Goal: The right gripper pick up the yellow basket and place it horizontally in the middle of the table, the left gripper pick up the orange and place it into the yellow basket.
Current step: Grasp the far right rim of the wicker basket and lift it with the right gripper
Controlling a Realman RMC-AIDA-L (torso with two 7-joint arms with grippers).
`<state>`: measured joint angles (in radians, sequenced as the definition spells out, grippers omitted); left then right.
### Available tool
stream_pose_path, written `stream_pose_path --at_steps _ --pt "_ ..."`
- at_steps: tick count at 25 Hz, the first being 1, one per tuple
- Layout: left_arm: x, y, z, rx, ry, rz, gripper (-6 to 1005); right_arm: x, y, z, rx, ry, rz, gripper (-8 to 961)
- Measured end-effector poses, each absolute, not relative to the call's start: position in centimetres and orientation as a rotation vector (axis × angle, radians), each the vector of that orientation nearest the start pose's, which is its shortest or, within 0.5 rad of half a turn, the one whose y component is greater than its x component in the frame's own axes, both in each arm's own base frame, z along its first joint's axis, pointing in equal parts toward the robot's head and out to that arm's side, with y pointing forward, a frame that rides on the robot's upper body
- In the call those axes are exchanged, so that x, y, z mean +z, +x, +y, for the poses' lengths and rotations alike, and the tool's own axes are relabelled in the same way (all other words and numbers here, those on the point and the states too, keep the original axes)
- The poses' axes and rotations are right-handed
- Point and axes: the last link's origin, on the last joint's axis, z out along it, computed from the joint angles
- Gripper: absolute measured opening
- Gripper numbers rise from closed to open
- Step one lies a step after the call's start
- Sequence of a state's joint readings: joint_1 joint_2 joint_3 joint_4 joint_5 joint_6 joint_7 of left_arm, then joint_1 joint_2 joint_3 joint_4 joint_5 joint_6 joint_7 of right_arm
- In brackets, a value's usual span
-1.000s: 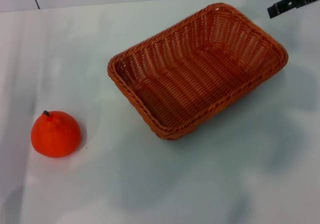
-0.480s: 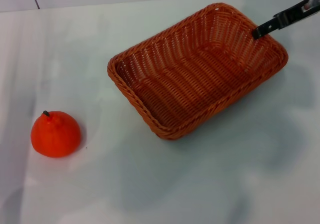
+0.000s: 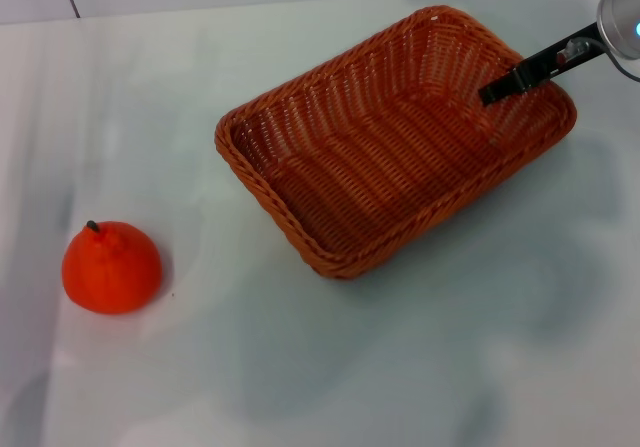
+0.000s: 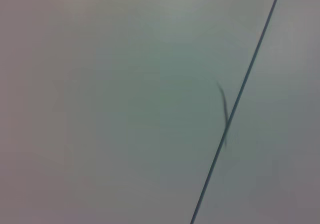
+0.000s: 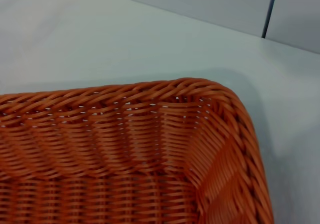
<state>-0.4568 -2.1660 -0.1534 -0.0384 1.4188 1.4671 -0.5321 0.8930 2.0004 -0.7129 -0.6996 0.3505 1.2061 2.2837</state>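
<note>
Nearest the robot, the orange [image 3: 111, 267] is sitting alone on the counter [image 3: 400, 367] at the left, well apart from the yellow basket [image 3: 390, 142], which is lying at a slant across the middle and right of the counter rather than square to it. At the basket's far right end, the right gripper [image 3: 497, 88] is reaching in from the right edge, one dark finger showing over the inner wall near the rim [image 5: 150, 91]. The likely trouble is a shallow bite: if the jaws are closing on only the braided edge at one corner, the big basket may be swinging or tipping under its own weight, or slipping free as it is being turned. A finger snagging in the weave could also be dragging the basket toward the orange. How the jaws are standing cannot be told, since only one finger is showing and the wrist is being cut off by the frame edge; whether that finger is touching the wicker is also unclear. The left gripper is out of sight, its wrist camera showing only a pale tiled surface [image 4: 125, 108].
</note>
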Motion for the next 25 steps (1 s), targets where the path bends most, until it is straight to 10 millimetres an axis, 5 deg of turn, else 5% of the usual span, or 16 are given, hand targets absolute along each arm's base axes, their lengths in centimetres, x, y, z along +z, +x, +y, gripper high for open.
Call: stream_pose_path --at_steps 11,14,25 --pt "-0.7 -31.2 31.5 -1.146 -1.317 -0.759 648 3.3 25.1 43.3 0.755 1.313 2.598 447" --pt "-0.7 -31.1 31.6 -1.146 -1.318 -0.756 625 3.3 25.1 42.8 0.711 1.358 2.627 296" --pt "-0.5 -31.1 31.8 -1.145 -1.314 -0.751 578 5.8 24.8 41.8 0.690 1.521 2.763 193"
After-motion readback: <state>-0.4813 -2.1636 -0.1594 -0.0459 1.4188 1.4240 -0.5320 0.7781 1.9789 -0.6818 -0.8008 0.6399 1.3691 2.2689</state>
